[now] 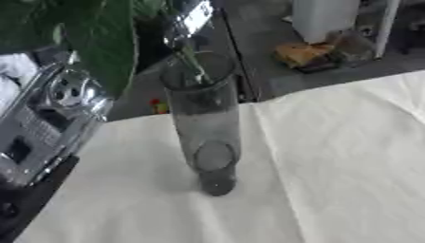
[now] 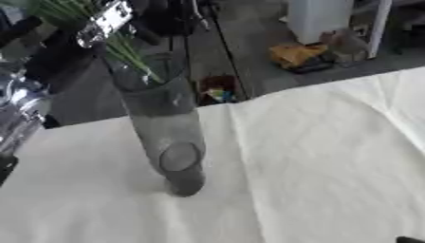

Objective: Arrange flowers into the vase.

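Note:
A tall clear glass vase (image 1: 203,118) stands on the white tablecloth (image 1: 332,166), left of centre. Thin green stems (image 2: 133,57) slant down into its mouth from the upper left. Broad green leaves (image 1: 91,38) fill the upper left corner. My left hand (image 1: 187,21), black and silver, is just above the vase mouth, shut on the stems where they come out below it. Its silver-jointed arm (image 1: 66,90) comes in along the left edge. Only a dark tip of my right hand (image 2: 408,240) shows, at the lower right corner.
The table's far edge (image 1: 332,88) runs diagonally behind the vase. On the floor beyond it are a white container (image 1: 319,19), an orange-yellow object (image 1: 303,54) and a small red and green thing (image 2: 217,92). White cloth stretches right of the vase.

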Robot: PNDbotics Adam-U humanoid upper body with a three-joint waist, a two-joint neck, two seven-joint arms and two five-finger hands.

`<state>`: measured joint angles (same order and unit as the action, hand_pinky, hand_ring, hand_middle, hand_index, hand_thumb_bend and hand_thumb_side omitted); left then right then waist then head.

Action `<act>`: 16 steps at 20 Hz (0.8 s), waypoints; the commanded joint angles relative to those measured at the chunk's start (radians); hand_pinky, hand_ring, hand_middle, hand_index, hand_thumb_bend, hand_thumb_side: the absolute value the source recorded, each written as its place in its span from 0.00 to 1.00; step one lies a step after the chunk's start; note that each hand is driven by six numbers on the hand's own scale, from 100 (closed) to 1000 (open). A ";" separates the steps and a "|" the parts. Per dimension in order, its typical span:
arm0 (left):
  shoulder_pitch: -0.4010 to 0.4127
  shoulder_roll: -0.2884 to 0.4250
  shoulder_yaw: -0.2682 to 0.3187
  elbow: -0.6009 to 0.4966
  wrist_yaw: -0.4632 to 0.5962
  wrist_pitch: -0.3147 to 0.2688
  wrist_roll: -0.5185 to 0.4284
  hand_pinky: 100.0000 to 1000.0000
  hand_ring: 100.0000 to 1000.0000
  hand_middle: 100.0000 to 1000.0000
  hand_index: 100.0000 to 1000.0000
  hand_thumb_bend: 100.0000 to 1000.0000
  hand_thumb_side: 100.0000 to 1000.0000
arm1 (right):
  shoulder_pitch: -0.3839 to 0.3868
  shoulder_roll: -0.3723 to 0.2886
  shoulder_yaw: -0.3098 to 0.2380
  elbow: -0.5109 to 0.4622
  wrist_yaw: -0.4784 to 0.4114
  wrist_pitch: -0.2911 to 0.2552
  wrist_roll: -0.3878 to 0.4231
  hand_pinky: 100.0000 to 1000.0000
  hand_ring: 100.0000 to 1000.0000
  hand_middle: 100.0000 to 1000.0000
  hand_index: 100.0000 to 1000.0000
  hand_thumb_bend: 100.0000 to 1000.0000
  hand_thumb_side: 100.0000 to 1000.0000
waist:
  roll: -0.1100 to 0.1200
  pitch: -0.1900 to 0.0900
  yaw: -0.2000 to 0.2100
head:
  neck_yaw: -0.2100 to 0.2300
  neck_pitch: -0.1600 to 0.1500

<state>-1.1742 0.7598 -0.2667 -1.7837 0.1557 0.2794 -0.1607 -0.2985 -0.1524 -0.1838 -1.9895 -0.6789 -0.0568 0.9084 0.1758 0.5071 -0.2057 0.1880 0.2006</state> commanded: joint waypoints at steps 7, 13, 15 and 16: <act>-0.019 0.059 0.030 0.015 -0.044 0.041 -0.067 0.76 0.96 0.89 0.98 0.00 0.82 | -0.004 -0.009 0.004 -0.010 0.009 0.012 -0.001 0.84 0.98 0.48 0.90 0.00 0.87 | 0.001 -0.036 0.002 | 0.001 -0.005; -0.027 0.066 0.034 0.048 -0.080 0.077 -0.146 0.79 0.97 0.90 1.00 0.00 0.80 | -0.001 -0.015 0.003 -0.010 0.012 0.015 -0.001 0.84 0.98 0.47 0.90 0.00 0.87 | 0.010 -0.041 0.001 | 0.003 -0.004; -0.031 0.067 0.034 0.059 -0.102 0.086 -0.188 0.80 0.97 0.91 1.00 0.00 0.85 | -0.001 -0.016 0.002 -0.010 0.017 0.020 -0.001 0.84 0.98 0.47 0.90 0.00 0.87 | 0.015 -0.042 0.002 | 0.003 -0.005; -0.033 0.067 0.037 0.062 -0.113 0.088 -0.206 0.80 0.97 0.91 1.00 0.00 0.85 | -0.002 -0.017 0.002 -0.010 0.020 0.023 -0.001 0.84 0.98 0.47 0.90 0.00 0.87 | 0.017 -0.043 0.002 | 0.003 -0.005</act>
<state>-1.1838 0.7920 -0.2518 -1.7209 0.0566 0.3642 -0.3446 -0.2989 -0.1553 -0.1831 -1.9918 -0.6655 -0.0387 0.9071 0.1968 0.4927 -0.2058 0.1884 0.2006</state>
